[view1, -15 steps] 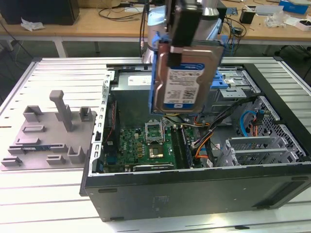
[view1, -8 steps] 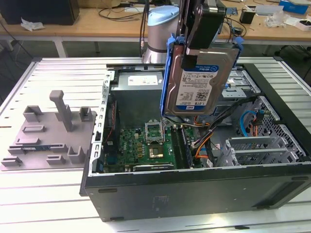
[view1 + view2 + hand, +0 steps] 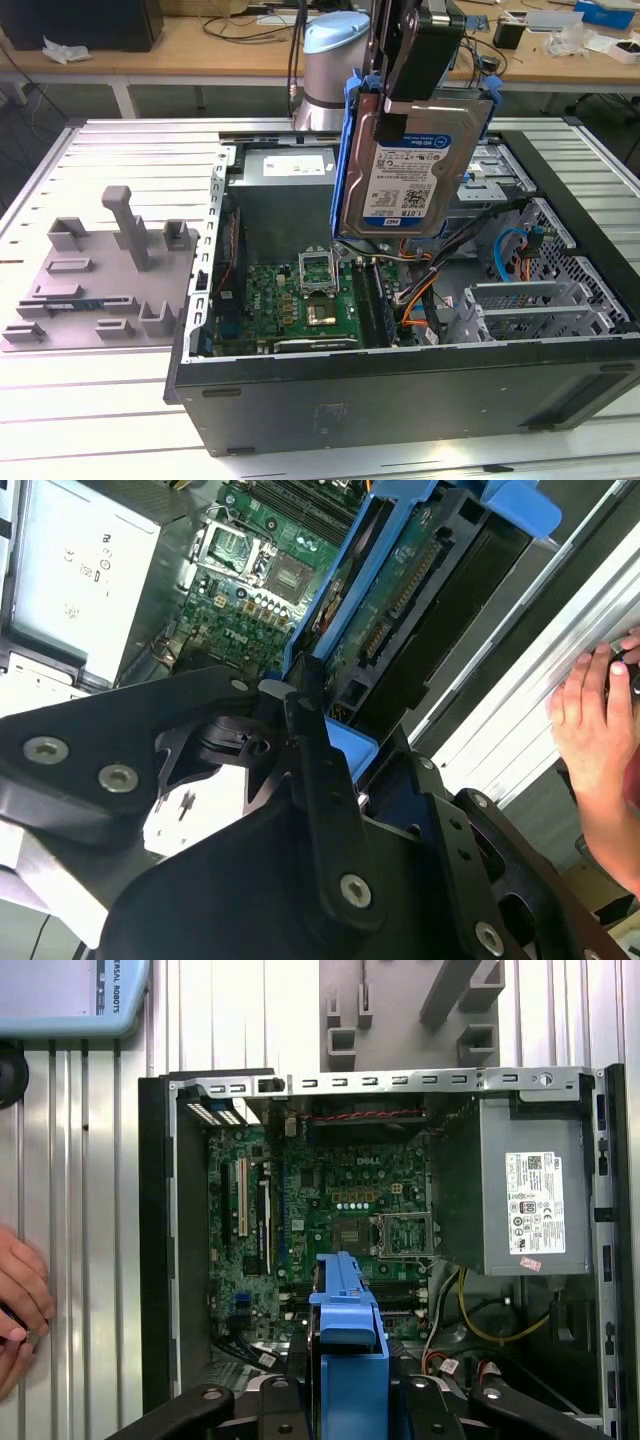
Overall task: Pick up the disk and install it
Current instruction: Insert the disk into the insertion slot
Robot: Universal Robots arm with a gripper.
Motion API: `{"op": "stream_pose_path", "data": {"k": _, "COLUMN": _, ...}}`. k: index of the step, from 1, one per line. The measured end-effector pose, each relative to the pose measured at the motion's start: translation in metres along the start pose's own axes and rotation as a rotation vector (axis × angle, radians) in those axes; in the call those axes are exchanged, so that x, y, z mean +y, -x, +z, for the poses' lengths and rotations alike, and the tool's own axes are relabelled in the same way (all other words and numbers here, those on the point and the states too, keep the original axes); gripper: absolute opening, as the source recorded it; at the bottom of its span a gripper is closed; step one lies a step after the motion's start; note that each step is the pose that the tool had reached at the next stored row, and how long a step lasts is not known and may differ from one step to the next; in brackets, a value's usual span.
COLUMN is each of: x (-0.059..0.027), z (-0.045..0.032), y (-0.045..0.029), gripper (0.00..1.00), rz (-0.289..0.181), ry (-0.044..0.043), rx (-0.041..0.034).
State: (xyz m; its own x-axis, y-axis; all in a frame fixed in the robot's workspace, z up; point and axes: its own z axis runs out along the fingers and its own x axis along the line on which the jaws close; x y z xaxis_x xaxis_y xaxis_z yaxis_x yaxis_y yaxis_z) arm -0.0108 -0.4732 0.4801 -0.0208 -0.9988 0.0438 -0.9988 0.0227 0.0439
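While lying open on the slatted metal table (image 3: pixel 100 430), shows the black computer case (image 3: pixel 400 400) with its green motherboard (image 3: pixel 300 300) bared. Hangs the disk (image 3: pixel 405 175) upright in its blue carrier above the case's interior, label toward the exterior view, with the gripper (image 3: pixel 398 112) clamped on its upper edge. Catches a person's hand (image 3: pixel 20 1305) over the table beside the case, in the first wrist view
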Motion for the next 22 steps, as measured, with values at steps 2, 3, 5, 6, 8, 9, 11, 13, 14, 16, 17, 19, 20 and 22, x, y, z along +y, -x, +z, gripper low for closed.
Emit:
{"op": "stream_pose_path", "data": {"k": 2, "x": 0.0, "z": 0.0, "y": 0.0, "gripper": 0.36, "rz": 0.0, "ry": 0.0, "rx": 0.0}}
{"op": "stream_pose_path", "data": {"k": 3, "x": 0.0, "z": 0.0, "y": 0.0, "gripper": 0.36, "rz": -0.002, "ry": -0.0002, "rx": 0.0001}}
{"op": "stream_pose_path", "data": {"k": 5, "x": -0.0001, "z": 0.0, "y": 0.0, "gripper": 0.36, "rz": -0.008, "ry": -0.0025, "rx": 0.0001}}
{"op": "stream_pose_path", "data": {"k": 6, "x": 0.0, "z": 0.0001, "y": 0.0, "gripper": 0.36, "rz": -0.009, "ry": -0.0054, "rx": 0.0001}}
{"op": "stream_pose_path", "data": {"k": 8, "x": 0.0, "z": 0.0, "y": 0.0, "gripper": 0.36, "rz": -0.01, "ry": -0.0148, "rx": 0.0002}}
{"op": "stream_pose_path", "data": {"k": 9, "x": -0.0001, "z": -0.0001, "y": -0.0001, "gripper": 0.36, "rz": -0.01, "ry": -0.0179, "rx": 0.0003}}
{"op": "stream_pose_path", "data": {"k": 11, "x": -0.0001, "z": 0.0, "y": -0.0003, "gripper": 0.36, "rz": -0.01, "ry": -0.0214, "rx": 0.0002}}
{"op": "stream_pose_path", "data": {"k": 13, "x": 0.0, "z": 0.0, "y": -0.0003, "gripper": 0.36, "rz": -0.01, "ry": -0.0215, "rx": 0.0001}}
{"op": "stream_pose_path", "data": {"k": 14, "x": 0.0, "z": 0.0, "y": -0.0003, "gripper": 0.36, "rz": -0.01, "ry": -0.0215, "rx": 0.0001}}
{"op": "stream_pose_path", "data": {"k": 16, "x": 0.0, "z": 0.0, "y": -0.0003, "gripper": 0.36, "rz": -0.01, "ry": -0.0217, "rx": 0.0001}}
{"op": "stream_pose_path", "data": {"k": 17, "x": -0.0001, "z": 0.0, "y": -0.0003, "gripper": 0.36, "rz": -0.01, "ry": -0.0221, "rx": 0.0001}}
{"op": "stream_pose_path", "data": {"k": 19, "x": 0.0, "z": 0.0, "y": -0.0007, "gripper": 0.36, "rz": -0.01, "ry": -0.0228, "rx": -0.0004}}
{"op": "stream_pose_path", "data": {"k": 20, "x": 0.0001, "z": 0.0, "y": -0.001, "gripper": 0.36, "rz": -0.01, "ry": -0.023, "rx": -0.0012}}
{"op": "stream_pose_path", "data": {"k": 22, "x": -0.0001, "z": 0.0001, "y": -0.0025, "gripper": 0.36, "rz": -0.01, "ry": -0.023, "rx": -0.0067}}
